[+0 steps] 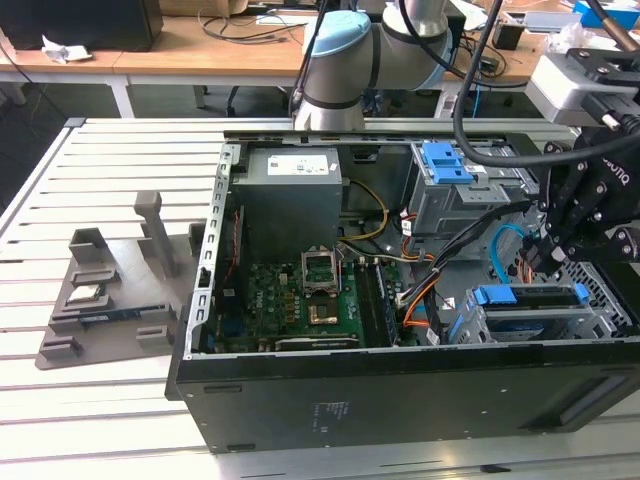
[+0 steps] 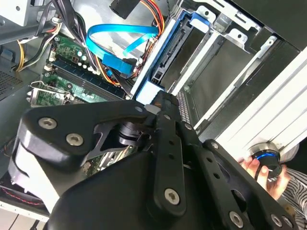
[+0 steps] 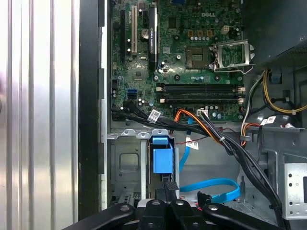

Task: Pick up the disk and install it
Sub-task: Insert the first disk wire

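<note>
You see only the disk's blue carrier end in the first wrist view; the drive body sits hidden in the bay just beyond the fingers. In the second wrist view, the gripper's black linkage covers the disk's near end. Beside it, a hand is cut off by the picture's edge.

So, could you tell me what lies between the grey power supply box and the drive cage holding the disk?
In the exterior view, between the power supply box and the disk in its cage lie bundled cables, black, orange and yellow, over the green motherboard.
</note>
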### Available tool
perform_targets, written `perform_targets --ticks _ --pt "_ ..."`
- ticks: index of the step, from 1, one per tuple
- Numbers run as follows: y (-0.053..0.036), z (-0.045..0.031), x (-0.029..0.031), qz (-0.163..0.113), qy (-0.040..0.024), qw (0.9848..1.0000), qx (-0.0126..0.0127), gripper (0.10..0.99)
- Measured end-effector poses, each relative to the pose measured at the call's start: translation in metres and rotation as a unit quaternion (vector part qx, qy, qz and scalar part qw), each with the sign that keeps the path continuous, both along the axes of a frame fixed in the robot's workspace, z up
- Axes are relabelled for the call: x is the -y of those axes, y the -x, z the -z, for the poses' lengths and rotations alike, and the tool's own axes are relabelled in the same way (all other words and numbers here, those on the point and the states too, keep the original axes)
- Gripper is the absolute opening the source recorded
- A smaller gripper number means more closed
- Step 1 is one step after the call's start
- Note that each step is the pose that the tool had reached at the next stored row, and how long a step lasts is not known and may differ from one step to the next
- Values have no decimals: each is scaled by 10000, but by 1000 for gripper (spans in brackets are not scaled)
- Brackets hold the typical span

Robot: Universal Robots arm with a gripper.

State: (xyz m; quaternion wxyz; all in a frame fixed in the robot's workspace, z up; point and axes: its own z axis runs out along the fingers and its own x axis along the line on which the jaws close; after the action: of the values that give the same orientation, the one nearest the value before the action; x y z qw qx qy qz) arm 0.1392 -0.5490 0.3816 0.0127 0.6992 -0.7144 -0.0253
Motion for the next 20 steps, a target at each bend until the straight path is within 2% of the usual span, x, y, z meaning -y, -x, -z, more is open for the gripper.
perform_targets --ticks 4,5,6,7,10,14,15,16,18,20 --pt "0 2 0 0 0 10000 0 114" --pt "0 2 0 0 0 10000 0 294" --pt "0 3 0 0 0 10000 0 294" --pt "0 3 0 0 0 10000 0 361" --pt "-33 6 0 0 1 10000 0 361" --pt "-172 4 -3 0 6 10000 0 361" --pt "-230 4 -8 0 10 10000 -1 361" --pt "-266 3 -39 0 18 10000 -2 361" --pt "-291 5 -150 0 18 10000 -5 361" --pt "-307 6 -209 0 24 10000 -6 361"
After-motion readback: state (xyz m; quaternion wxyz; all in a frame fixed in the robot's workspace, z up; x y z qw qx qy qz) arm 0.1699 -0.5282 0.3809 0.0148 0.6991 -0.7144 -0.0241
